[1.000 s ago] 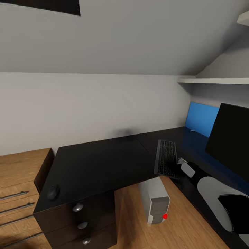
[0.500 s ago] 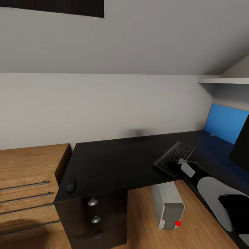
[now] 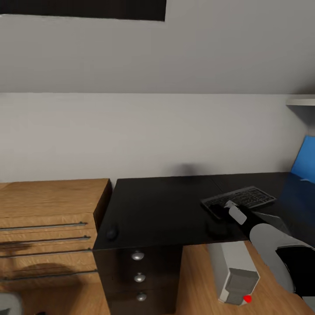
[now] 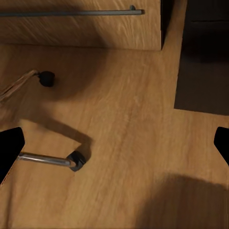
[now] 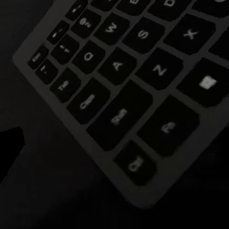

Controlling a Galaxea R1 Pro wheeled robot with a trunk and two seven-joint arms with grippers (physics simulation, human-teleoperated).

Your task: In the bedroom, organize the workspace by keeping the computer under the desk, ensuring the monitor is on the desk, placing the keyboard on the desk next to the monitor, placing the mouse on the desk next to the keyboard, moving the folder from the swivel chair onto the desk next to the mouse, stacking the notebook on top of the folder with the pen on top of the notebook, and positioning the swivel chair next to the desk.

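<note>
The black keyboard (image 3: 240, 200) hovers just above the glossy black desk (image 3: 166, 210), casting a shadow beneath it. My right gripper (image 3: 218, 211) is open at its near corner. Up close, the keys (image 5: 119, 86) show by one dark fingertip (image 5: 9, 148). The small black mouse (image 3: 112, 232) lies at the desk's front left edge. The grey computer (image 3: 232, 272) stands on the floor under the desk. My left gripper (image 4: 114, 148) hangs open over the wooden floor, above a chrome leg and castor (image 4: 75, 160) of the swivel chair. The monitor, folder, notebook and pen are out of view.
A light-wood drawer unit (image 3: 48, 218) stands against the desk's left end. Dark drawers with silver knobs (image 3: 138, 255) sit under the desk there. A blue wall panel (image 3: 306, 158) and a white shelf (image 3: 302, 101) are at the far right.
The view has turned left, so the monitor has left the picture. The keyboard has swung round with my right gripper, from lengthwise to crosswise over the desk.
</note>
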